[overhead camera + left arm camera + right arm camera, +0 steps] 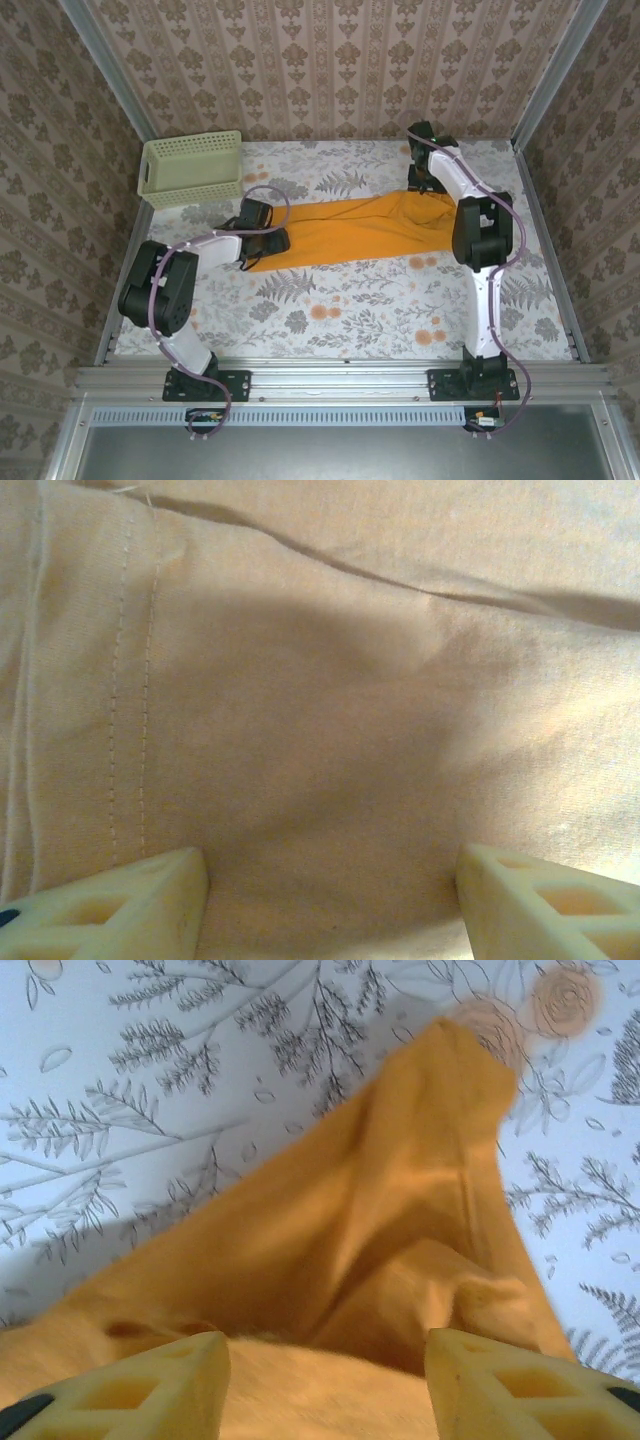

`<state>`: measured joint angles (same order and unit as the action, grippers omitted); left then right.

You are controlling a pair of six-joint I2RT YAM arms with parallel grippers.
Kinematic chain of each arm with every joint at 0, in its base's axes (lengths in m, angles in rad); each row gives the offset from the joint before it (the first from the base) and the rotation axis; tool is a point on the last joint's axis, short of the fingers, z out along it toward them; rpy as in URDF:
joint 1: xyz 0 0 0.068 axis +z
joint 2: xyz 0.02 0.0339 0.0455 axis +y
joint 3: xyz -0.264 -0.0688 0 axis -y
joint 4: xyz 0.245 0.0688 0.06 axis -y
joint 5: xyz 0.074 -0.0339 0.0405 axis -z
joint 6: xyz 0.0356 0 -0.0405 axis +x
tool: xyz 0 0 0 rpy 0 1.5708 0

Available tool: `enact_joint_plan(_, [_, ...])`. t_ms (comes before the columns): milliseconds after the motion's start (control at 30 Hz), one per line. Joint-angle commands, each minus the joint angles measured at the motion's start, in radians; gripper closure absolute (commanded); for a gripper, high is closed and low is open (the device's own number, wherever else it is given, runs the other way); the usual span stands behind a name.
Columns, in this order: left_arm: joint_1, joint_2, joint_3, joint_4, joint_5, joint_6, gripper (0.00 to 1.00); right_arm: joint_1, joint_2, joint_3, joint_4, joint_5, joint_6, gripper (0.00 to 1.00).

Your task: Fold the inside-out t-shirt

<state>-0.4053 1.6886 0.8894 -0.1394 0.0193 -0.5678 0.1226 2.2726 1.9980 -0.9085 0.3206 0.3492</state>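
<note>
Where the inside-out t-shirt lies: drawn out as a long orange band across the middle of the surface, slanting from the left side up toward the far right corner.
Left pincer: jaws wide, set low over the band's left end, with cloth spanning the whole gap between the fingers; nothing is clamped.
Right pincer: jaws also wide, at the band's far right end, where the cloth rises in a peaked bunch between them; whether the pads touch it I cannot tell.
Hem stitching: a double row running beside the left finger, so that end is probably the bottom hem (the raised seam on the right end fits an inside-out garment).
Step in hand: likely taking hold of both ends to spread the band before any fold.
Doing it well: close each pincer on one edge layer only, the left on the stitched hem and the right on the top of the peak, then draw the ends apart evenly and low over the surface.
Risk: a grip that gathers several layers would lock in the twist and the long crease seen from the left wrist.
Basket: pale green, in the far left corner, apart from the shirt; keep the left arm's sweep short of it.
</note>
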Motion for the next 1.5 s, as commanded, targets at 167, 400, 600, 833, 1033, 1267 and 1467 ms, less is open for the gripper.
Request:
enact_joint_plan(167, [0.007,-0.003,0.121,-0.123,0.017,0.054,0.31,0.058,-0.348,-0.434,0.194,-0.161,0.076,0.38])
enact_joint_plan(400, [0.059,0.117,0.143,-0.112,0.044,0.034,0.32,-0.008,-0.221,-0.472,0.149,-0.141,0.162,0.41])
enact_joint_plan(600, [0.1,0.114,0.049,-0.075,0.049,-0.005,0.31,-0.112,-0.289,-0.647,0.196,-0.117,0.215,0.39])
enact_joint_plan(833, [0.094,0.076,0.026,-0.073,0.057,-0.006,0.3,-0.155,-0.383,-0.736,0.245,-0.116,0.198,0.3])
enact_joint_plan(1033, [0.058,-0.067,0.056,-0.147,0.038,0.029,0.23,-0.152,-0.478,-0.684,0.204,-0.052,0.108,0.09])
enact_joint_plan(1267, [0.061,-0.062,0.089,-0.162,0.043,0.036,0.21,-0.15,-0.387,-0.6,0.221,-0.128,0.039,0.0])
enact_joint_plan(1467, [0.067,-0.013,0.092,-0.146,0.041,0.024,0.21,-0.161,-0.221,-0.464,0.149,-0.123,0.053,0.0])
